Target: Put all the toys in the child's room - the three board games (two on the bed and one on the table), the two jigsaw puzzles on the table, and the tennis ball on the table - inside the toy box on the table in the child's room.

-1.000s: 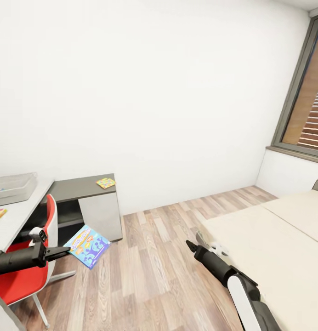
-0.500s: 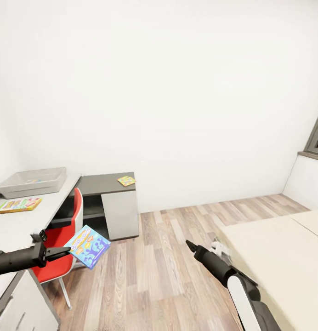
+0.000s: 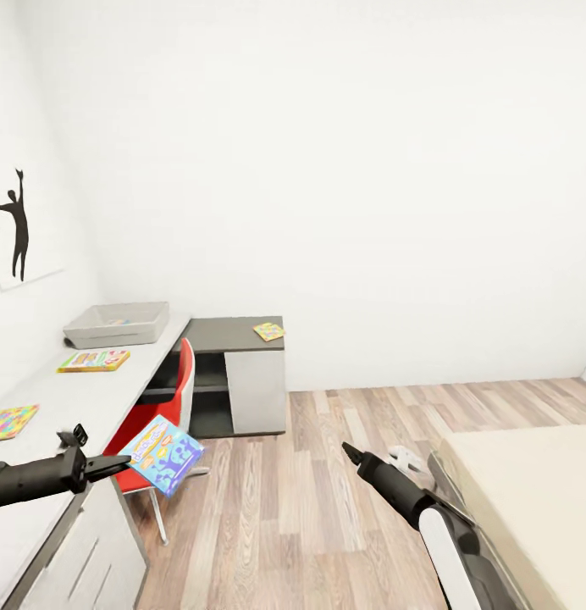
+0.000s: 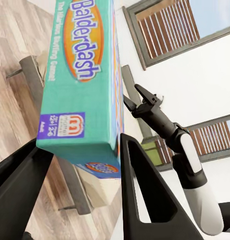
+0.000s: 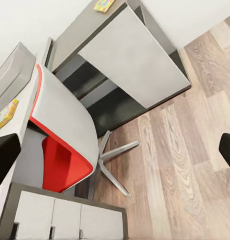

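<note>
The left gripper [image 3: 115,463] is pinched on a blue-and-orange board game [image 3: 162,453], held out in the air above the wood floor [image 3: 327,491], just in front of the red chair [image 3: 162,407]. In the left wrist view the two dark fingers [image 4: 139,190] press on either side of the box [image 4: 82,85], whose teal edge reads "Balderdash". The right gripper [image 3: 351,453] hangs empty over the floor near the corner of the bed [image 3: 530,500]; in the right wrist view its fingertips [image 5: 5,155] sit far apart at the edges of the picture, so it is spread wide. On the long pale table [image 3: 47,407] the grey toy box [image 3: 117,324] stands at the far end by the wall, with something small and colourful inside that is too small to make out. Just in front of it lies a second board game [image 3: 94,360], green, yellow and red. A jigsaw puzzle [image 3: 11,420] lies nearer, at the table's wall-side edge. Another jigsaw puzzle [image 3: 268,331] rests on the far right corner of the lower dark cabinet top [image 3: 229,332]. A black silhouette picture [image 3: 15,224] hangs on the left wall.
</note>
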Tool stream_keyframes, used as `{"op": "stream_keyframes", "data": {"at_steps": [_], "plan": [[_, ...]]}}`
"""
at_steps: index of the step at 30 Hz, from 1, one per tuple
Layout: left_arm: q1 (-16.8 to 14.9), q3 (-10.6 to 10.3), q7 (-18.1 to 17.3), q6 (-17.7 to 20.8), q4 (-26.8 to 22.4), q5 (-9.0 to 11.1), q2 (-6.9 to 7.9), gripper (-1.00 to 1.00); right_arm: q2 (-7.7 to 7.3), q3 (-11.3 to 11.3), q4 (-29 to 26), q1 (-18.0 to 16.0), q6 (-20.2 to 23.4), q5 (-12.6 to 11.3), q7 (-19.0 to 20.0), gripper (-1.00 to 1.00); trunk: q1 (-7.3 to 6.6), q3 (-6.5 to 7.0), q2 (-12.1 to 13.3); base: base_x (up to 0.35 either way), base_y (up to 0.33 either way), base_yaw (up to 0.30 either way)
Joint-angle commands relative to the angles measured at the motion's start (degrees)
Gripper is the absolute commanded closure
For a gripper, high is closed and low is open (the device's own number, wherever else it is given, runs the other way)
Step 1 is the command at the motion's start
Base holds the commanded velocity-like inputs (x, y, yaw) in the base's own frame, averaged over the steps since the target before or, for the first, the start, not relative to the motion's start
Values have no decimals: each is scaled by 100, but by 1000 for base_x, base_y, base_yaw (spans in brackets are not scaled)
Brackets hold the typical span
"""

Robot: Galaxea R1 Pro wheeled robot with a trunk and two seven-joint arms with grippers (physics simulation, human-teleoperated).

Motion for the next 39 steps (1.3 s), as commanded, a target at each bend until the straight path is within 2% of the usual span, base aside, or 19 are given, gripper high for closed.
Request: {"op": "stream_keyframes", "data": {"at_steps": [1, 4, 29, 39], "plan": [[-7, -2, -21, 56, 1, 13, -1, 100, 6, -21, -6, -3, 40, -9, 24, -100, -19, 7, 30, 0, 0, 291], [-7, -4, -21, 55, 1, 13, -6, 100, 6, -21, -6, -3, 40, -8, 24, -100, -85, 61, 150, 0, 0, 291], [-7, 4, -21, 48, -8, 18, -15, 100, 4, 23, -6, -3, 40, -2, 37, -100, -85, 61, 150, 0, 0, 291], [-7, 25, -21, 29, -32, 18, -14, 100, -2, 38, -10, -3, -215, -1, 76, -100, -85, 61, 150, 66, -130, 52]]}}
